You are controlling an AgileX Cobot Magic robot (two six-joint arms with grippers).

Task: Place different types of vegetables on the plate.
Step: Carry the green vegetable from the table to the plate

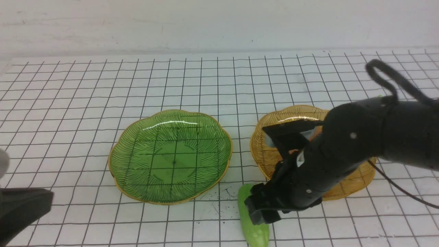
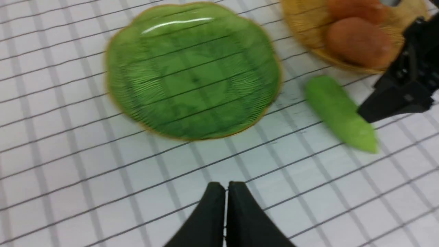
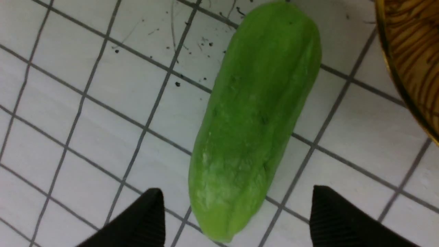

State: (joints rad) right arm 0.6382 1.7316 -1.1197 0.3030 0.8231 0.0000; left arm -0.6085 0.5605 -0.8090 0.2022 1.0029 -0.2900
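1. The right arm (image 1: 360, 137) is stretching in from the right, angling its wrist downward.
2. The right gripper (image 3: 236, 209) is holding its 2 fingers spread wide.
3. The left gripper (image 2: 226, 195) is held high at the near left, its 2 fingers pressed together.

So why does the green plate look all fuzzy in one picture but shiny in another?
Left wrist view: the green plate is smeared all over, likely camera-motion blur, with a white glare streak near one rim. Front view: sharper, with light glinting off it and the orange plate. Right wrist view: the cucumber looks fairly crisp.
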